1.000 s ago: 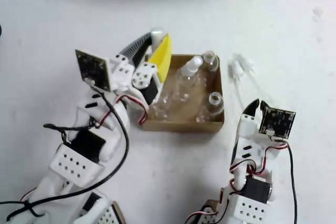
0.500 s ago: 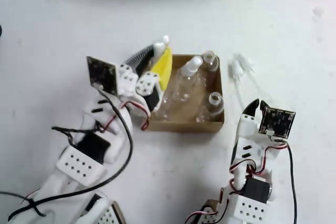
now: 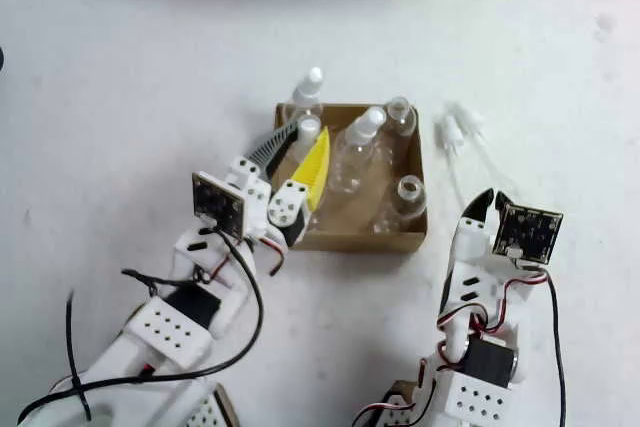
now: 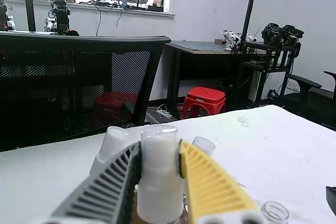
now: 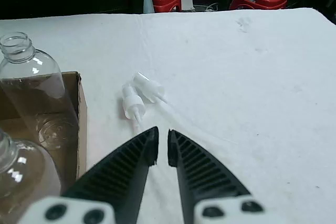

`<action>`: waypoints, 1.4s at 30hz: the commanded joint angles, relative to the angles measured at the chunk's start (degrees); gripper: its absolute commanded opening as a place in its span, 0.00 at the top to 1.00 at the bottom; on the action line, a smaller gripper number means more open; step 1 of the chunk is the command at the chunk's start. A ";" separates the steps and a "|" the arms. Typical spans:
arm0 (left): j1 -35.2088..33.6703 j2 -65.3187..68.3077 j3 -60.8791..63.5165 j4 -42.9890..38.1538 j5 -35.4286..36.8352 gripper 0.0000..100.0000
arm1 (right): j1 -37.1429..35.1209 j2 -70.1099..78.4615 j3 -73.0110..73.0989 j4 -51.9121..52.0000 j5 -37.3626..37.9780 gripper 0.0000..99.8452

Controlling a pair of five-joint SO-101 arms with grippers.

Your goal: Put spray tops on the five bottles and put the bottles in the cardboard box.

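The cardboard box (image 3: 350,239) sits mid-table. My left gripper (image 3: 308,137) is over the box's left side. Its grey and yellow fingers are shut on the white spray top of a bottle (image 3: 308,126), also seen up close as bottle (image 4: 157,177) in gripper (image 4: 160,156). Another topped bottle (image 3: 305,93) stands at the box's far left corner, and a third (image 3: 358,139) is in the middle. Two uncapped bottles (image 3: 400,113) (image 3: 409,193) stand along the right side. Two loose spray tops (image 3: 455,131) (image 5: 138,95) lie right of the box. My right gripper (image 3: 486,203) (image 5: 163,148) rests nearer, slightly open, holding nothing.
The white table (image 3: 120,67) has free room on the left, at the back and at the far right. Red and black cables (image 3: 240,277) trail from the left arm near the box's front left corner. A black mesh chair (image 4: 79,77) stands beyond the table.
My left gripper has pulled back from the box's far left corner toward its near side, with the topped bottle in its grasp. A topped bottle at that corner now shows. The right arm has kept still.
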 commanded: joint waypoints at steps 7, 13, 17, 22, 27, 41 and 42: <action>0.13 -2.51 -2.99 12.31 2.64 0.70 | -0.48 -0.22 0.35 -1.36 0.88 0.98; -0.75 -15.43 -3.87 19.43 2.99 0.76 | -0.40 -0.22 0.35 -1.45 0.88 0.98; -3.65 -29.85 -3.96 29.98 2.99 0.77 | -0.40 -0.22 0.35 -1.45 0.88 0.98; -12.53 -45.49 -3.60 42.73 3.08 0.82 | -0.75 -0.22 0.35 -1.27 0.88 0.98; -18.86 -52.26 -3.78 58.20 3.08 0.89 | -0.84 0.04 -1.14 -1.01 0.88 0.98; -31.96 -52.00 11.87 60.48 1.32 0.89 | -14.64 16.13 -32.88 12.35 11.43 0.98; -31.34 -52.00 13.01 59.69 -0.70 0.89 | -15.43 21.32 -36.40 12.44 11.34 0.98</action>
